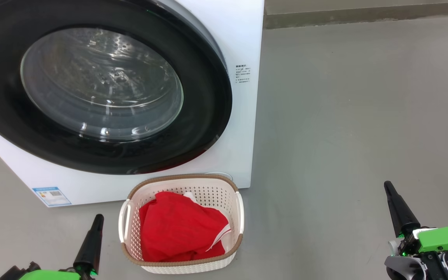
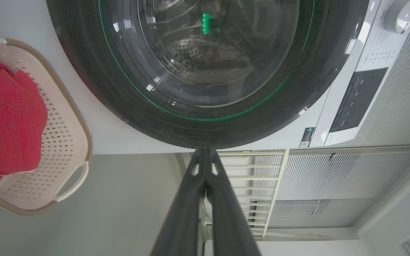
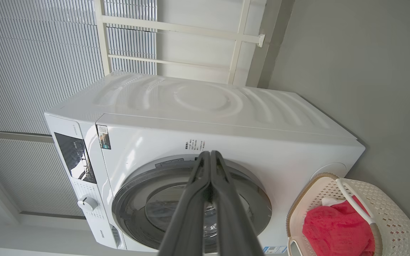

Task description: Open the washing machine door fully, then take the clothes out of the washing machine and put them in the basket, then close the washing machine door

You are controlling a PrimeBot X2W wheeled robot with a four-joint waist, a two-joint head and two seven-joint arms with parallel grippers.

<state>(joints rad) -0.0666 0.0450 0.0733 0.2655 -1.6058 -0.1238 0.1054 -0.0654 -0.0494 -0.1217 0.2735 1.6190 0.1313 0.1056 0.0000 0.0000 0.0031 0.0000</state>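
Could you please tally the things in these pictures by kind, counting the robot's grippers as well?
washing machine: 1
washing machine door: 1, shut
basket: 1
heap of red clothes: 1, lying in the basket; how many garments it holds cannot be told
grippers: 2, the left gripper and the right gripper, both shut and empty
Total: 6

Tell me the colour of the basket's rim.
Brown, with a woven look, running around the cream-white basket. The head view shows it best.
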